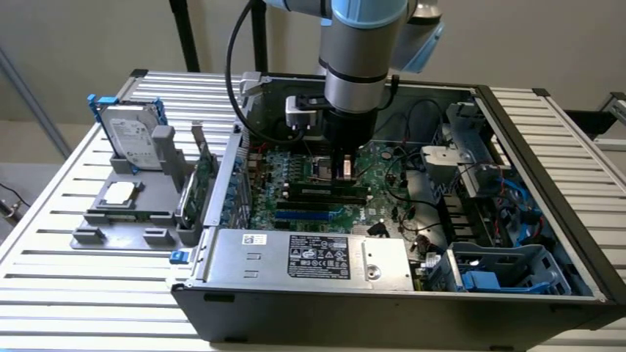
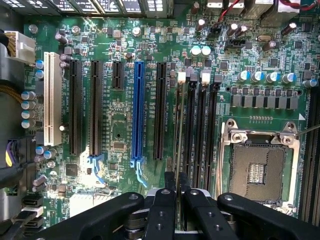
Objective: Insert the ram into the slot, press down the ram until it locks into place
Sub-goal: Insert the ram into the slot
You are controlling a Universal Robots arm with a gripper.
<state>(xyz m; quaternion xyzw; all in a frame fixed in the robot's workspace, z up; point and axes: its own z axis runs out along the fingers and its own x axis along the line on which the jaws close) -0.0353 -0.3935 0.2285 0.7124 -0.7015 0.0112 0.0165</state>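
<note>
My gripper (image 2: 176, 181) is shut on the ram (image 2: 178, 125), which the wrist view shows edge-on as a thin line running away from the fingertips. The ram stands along the outermost of several parallel black memory slots (image 2: 191, 130), on the side toward the blue connector; whether it touches that slot I cannot tell. White end clips (image 2: 181, 76) sit at the slots' far ends. In the exterior view the gripper (image 1: 342, 172) reaches straight down into the open computer case, just above the memory slots (image 1: 323, 195) on the motherboard.
A blue connector (image 2: 138, 110) and black expansion sockets (image 2: 95, 107) lie beside the memory slots, with the silver CPU socket (image 2: 260, 167) on the other side. Outside the case, a hard drive (image 1: 132, 136) and an upright green card (image 1: 205, 180) stand on a grey fixture. The power supply (image 1: 303, 253) fills the front left part of the case.
</note>
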